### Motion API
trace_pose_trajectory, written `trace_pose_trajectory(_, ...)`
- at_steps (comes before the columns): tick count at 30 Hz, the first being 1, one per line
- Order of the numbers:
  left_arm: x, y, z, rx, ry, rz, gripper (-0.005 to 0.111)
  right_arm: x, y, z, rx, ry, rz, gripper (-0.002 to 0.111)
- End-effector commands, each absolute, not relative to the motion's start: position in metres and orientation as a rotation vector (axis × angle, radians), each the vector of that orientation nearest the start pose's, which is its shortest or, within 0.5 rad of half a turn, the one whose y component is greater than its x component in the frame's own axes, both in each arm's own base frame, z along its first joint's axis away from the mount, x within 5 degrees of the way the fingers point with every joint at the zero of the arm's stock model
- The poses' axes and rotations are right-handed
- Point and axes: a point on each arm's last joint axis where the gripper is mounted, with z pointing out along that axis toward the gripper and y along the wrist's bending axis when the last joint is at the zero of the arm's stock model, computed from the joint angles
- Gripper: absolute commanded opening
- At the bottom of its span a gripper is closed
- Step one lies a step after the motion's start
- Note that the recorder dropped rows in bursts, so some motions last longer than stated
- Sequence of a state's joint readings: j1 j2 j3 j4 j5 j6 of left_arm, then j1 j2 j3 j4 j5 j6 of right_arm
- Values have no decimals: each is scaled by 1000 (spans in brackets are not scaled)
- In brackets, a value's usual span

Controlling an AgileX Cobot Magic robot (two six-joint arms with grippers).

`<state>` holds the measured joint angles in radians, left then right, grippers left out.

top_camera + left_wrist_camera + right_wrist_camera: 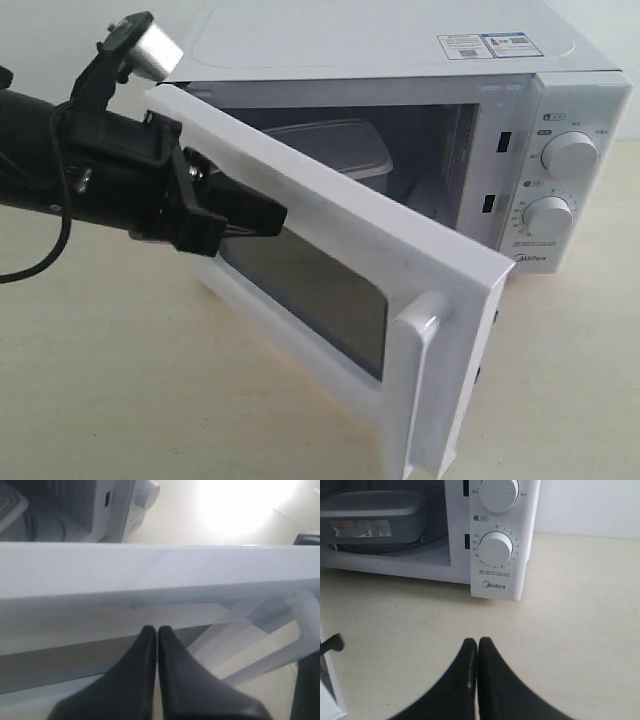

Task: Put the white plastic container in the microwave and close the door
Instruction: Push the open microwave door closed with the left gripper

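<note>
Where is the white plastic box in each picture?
Exterior view: the white plastic container sits inside the microwave, seen over the top of the half-open door.
Left wrist view: only a blurred corner shows, in the cavity beyond the door's edge.
Right wrist view: inside the cavity, its label facing the camera.
Shared landmark: the dial panel beside the cavity.

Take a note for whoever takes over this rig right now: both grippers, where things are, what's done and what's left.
Left gripper: shut, empty, tips at the outer face of the door.
Right gripper: shut, empty, over the table in front of the microwave.
White plastic container: inside the microwave, lid on.
Done: container is in.
Left: the door stands about half open; push it fully shut.
</note>
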<state>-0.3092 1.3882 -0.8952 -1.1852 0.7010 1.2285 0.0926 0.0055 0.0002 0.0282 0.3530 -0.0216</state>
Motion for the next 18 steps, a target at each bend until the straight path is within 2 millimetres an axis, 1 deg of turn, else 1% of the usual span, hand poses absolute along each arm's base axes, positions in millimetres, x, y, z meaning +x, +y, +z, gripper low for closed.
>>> trace_pose_trajectory(1, 254, -142, 289, 763, 1998, -866, 4, 53, 5, 182, -91, 1832, 65, 0)
trace_pose_trajectory(7, 245, -140, 301, 786, 1950, -863, 4, 53, 5, 182, -91, 1832, 65, 0)
trace_pose_trajectory(11, 230, -136, 314, 872, 1908, -835, 4, 53, 5, 182, -91, 1832, 65, 0)
trace_pose_trajectory(18, 200, -120, 331, 946, 1969, -705, 4, 53, 5, 182, -91, 1832, 65, 0)
